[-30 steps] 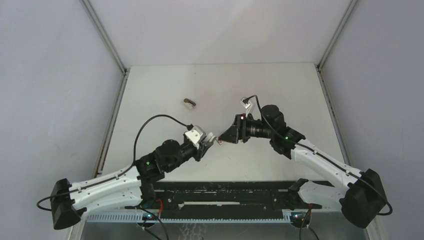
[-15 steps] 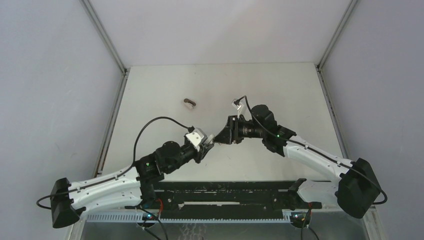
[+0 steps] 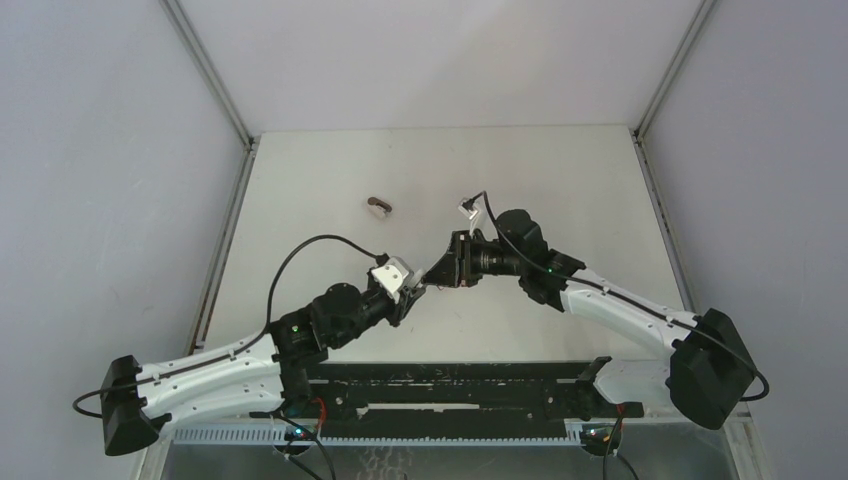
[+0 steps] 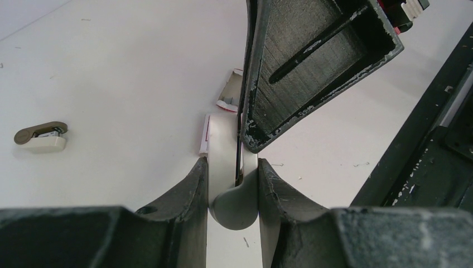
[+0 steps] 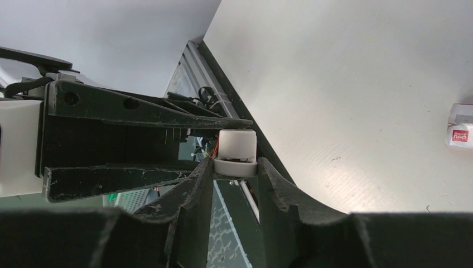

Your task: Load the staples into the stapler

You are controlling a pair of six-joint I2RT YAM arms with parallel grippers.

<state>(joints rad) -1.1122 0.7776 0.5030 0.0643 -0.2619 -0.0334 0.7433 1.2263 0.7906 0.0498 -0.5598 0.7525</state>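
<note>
A small white and grey stapler (image 4: 234, 204) is clamped between the fingers of my left gripper (image 4: 231, 167), held above the table in mid-scene (image 3: 424, 279). My right gripper (image 5: 234, 164) meets it from the other side, and both its fingertips press on the grey band of the stapler's (image 5: 236, 146) end. One right finger (image 4: 312, 61) looms large in the left wrist view. The staples box (image 4: 230, 96), white with pink-red, lies on the table beyond the stapler. It also shows at the right edge of the right wrist view (image 5: 462, 126).
A small brown and white item (image 3: 378, 206) lies on the table at the back left (image 4: 40, 137). A black rail (image 3: 450, 385) runs along the near edge between the arm bases. Grey walls enclose the table on the left, right and back.
My right arm has moved left toward the left gripper, and its jaws have narrowed onto the stapler's end. The left gripper has kept its hold and barely shifted.
</note>
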